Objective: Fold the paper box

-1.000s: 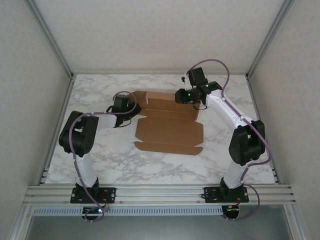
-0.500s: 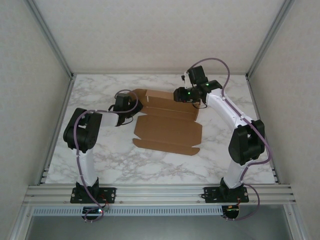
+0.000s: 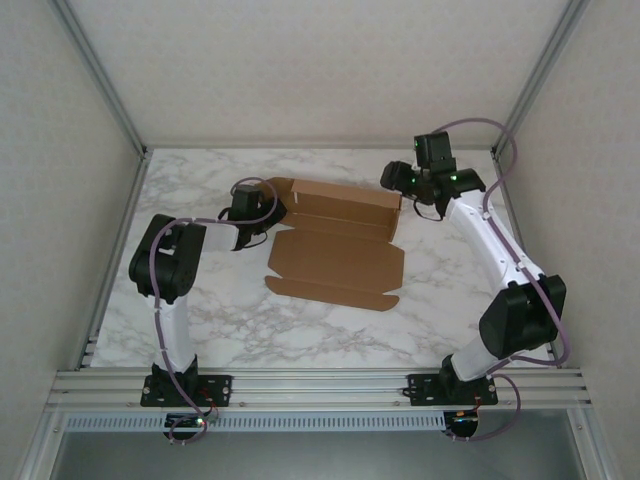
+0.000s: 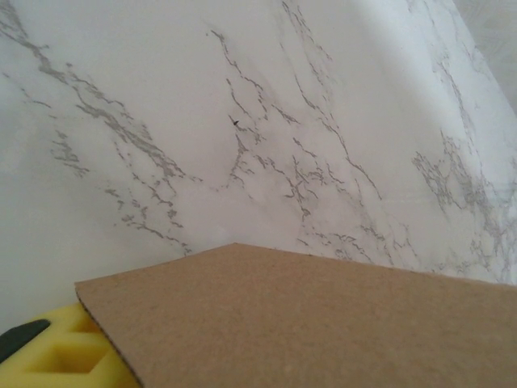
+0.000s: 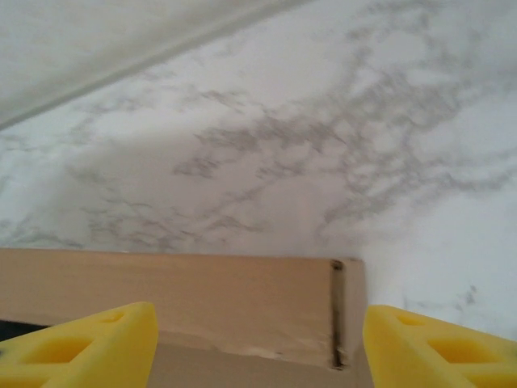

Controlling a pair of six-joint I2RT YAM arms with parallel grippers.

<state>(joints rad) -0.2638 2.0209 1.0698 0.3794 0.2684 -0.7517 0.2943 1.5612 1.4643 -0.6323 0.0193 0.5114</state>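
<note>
Moved: my right tool (image 5: 258, 317) swung right off the box (image 3: 335, 258), jaws wide | left tool (image 3: 252, 205) at left flap (image 4: 323, 323), grip: cannot tell | risk: unheld back wall (image 3: 345, 200) springs flat.

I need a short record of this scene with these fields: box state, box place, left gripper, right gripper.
box state: paper box partly folded; rear wall raised, front panel flat
box place: middle of the marble table
left gripper: at the box's rear left corner; one yellow finger lies under a cardboard flap; grip unclear
right gripper: open, at the box's rear right corner, facing the raised wall
</note>
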